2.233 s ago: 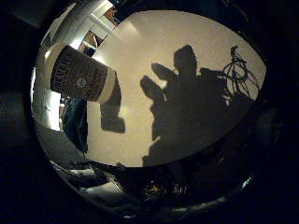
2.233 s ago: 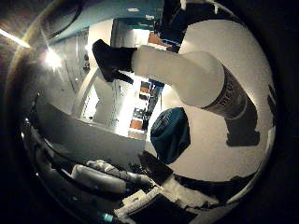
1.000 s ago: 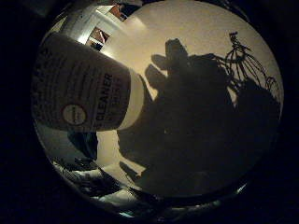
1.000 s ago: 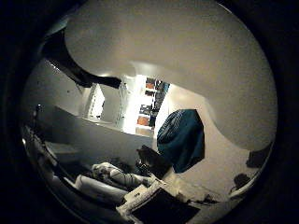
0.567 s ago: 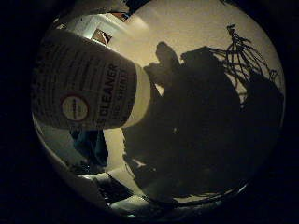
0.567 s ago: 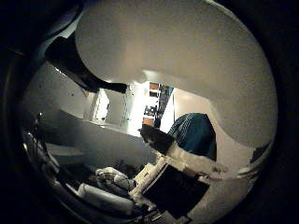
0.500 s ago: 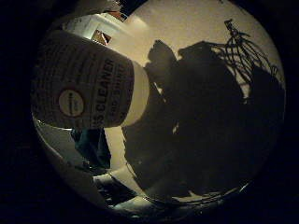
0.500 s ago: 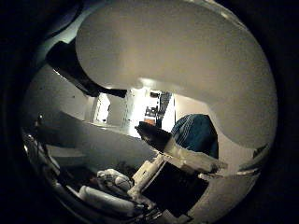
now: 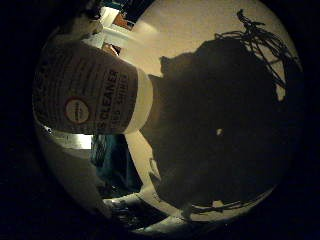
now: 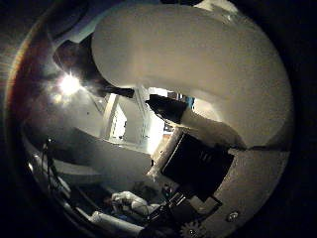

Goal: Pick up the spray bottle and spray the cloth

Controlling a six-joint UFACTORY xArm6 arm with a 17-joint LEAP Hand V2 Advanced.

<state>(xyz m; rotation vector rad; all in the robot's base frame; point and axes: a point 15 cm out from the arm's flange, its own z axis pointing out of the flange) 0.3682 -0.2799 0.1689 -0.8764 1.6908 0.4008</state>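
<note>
We are looking out from the palm at the spray bottle (image 9: 92,95), which is filling a large share of both palm views and so is sitting very close to the palm. In the little finger side view its labelled lower body is standing on the pale table (image 9: 200,30), with a plain white band showing next to the printed label. In the thumb side view the bottle's white shoulder is arching across much of the picture, and its dark spray head is showing beyond it against the lit room.

The bottle's wall is opaque, so we cannot tell what it is holding or how full it is.

The right hand (image 10: 198,168) is showing in the thumb side view as black and white parts, with one finger (image 10: 171,110) reaching in just beside the underside of the bottle's white body. We cannot tell whether that finger is touching the bottle or whether the fingers are closing around it; the views are not settling it.

The hand and arm are casting a large dark shadow (image 9: 215,130) on the table right next to the bottle.

The teal cloth (image 9: 112,160) is lying on the table near the bottle's base, partly in shade, apart from the bottle.
</note>
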